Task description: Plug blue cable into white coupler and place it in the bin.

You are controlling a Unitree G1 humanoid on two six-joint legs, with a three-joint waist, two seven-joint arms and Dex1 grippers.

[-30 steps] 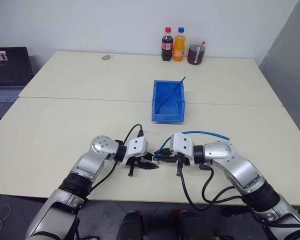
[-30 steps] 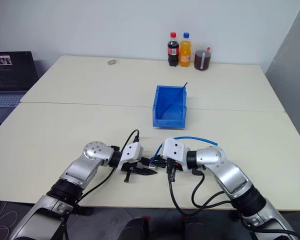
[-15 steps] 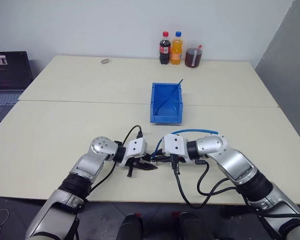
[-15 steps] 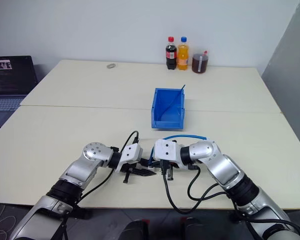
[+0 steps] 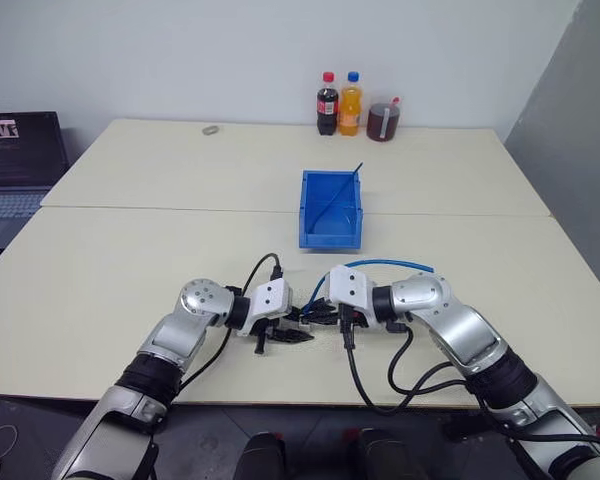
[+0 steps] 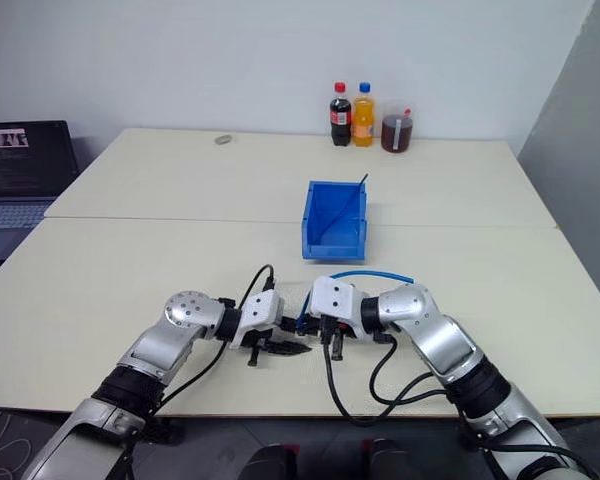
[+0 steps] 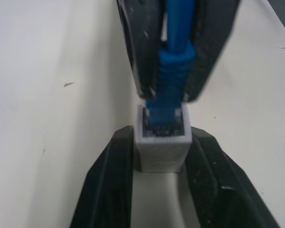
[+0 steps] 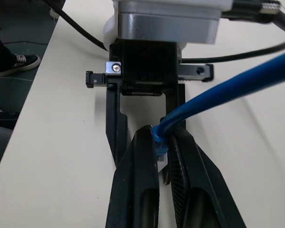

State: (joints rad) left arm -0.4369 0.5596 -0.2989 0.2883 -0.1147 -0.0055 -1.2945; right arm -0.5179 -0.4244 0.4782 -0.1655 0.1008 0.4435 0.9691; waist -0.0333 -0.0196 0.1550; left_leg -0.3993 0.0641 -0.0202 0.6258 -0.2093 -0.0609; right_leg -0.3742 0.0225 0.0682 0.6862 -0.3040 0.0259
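Right now the plugging step looks about finished: the blue cable (image 7: 173, 71), pinched near its plug by the right gripper (image 8: 164, 156), sits seated in the mouth of the white coupler (image 7: 163, 142) just above the front half of the table (image 5: 130, 250). The left gripper (image 7: 161, 180) has a finger on either side of the coupler, though whether it is clamping or letting go I cannot tell. To my eye, the next move is to carry the joined pair to the bin (image 5: 332, 208), well apart toward the table's middle.
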